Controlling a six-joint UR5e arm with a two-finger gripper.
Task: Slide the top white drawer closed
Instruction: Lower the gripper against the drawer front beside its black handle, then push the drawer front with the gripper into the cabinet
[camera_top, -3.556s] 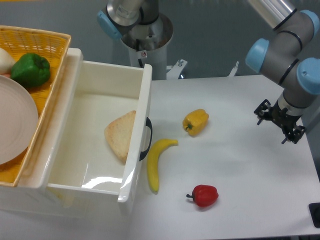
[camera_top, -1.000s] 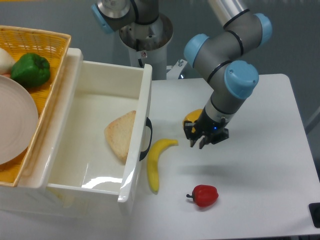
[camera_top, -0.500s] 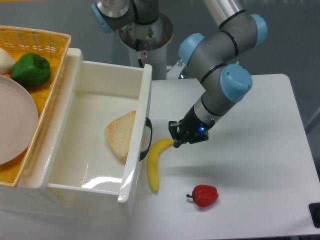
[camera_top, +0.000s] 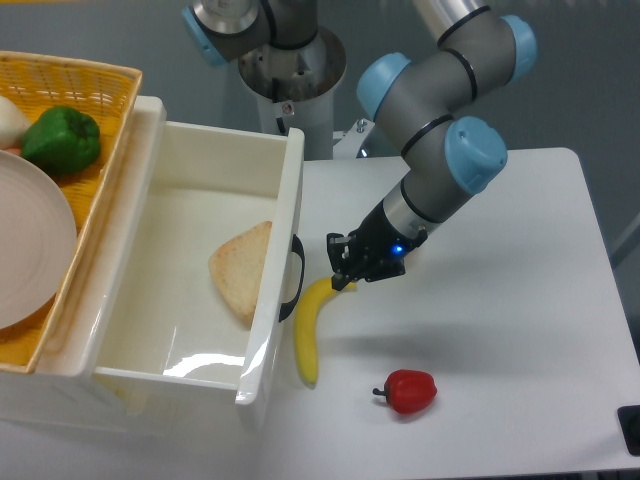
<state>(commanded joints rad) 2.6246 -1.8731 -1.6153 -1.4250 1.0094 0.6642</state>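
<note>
— Where's the drawer (camera_top: 200, 270)?

— Pulled far out of the cabinet, a slice of bread (camera_top: 242, 272) lying inside. The gripper (camera_top: 345, 268) hovers just right of the black handle (camera_top: 294, 277), over the top end of the banana (camera_top: 310, 327).

— Open or shut?

— Nearly shut.

— What might go wrong?

— The banana lies right against the drawer front. A low push could catch it or glance off the handle.

— Anything hidden?

— The arm covers the table behind the gripper, and the basket (camera_top: 95, 90) runs off the left edge.
</note>
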